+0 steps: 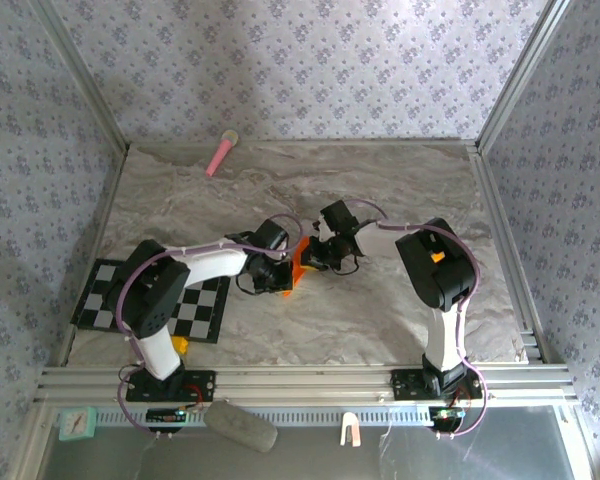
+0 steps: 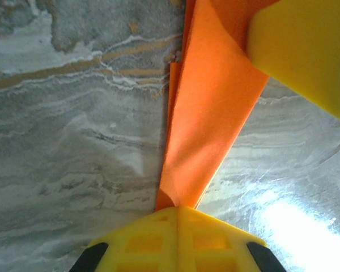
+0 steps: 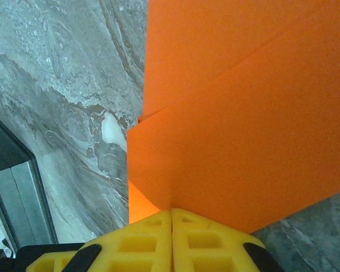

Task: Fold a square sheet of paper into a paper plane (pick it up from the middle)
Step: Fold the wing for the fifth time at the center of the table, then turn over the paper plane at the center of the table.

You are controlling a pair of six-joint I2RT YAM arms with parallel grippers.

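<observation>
Marbled grey tabletop (image 1: 400, 200), patterned walls. Item: square sheet of paper (image 2: 207, 113), orange, part-folded, held mid-table between the arms. Left gripper (image 2: 177, 211) and right gripper (image 3: 171, 212) are clenched on its edges. Judged light, limp, easily torn; best gripped at creased layers.

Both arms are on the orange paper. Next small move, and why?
Probably open the left gripper to let go of the orange paper, as it is already down at the table. The left gripper and right gripper both have their jaws shut on it. It shows overlapping folded layers and is held down at the table top between them.
</observation>
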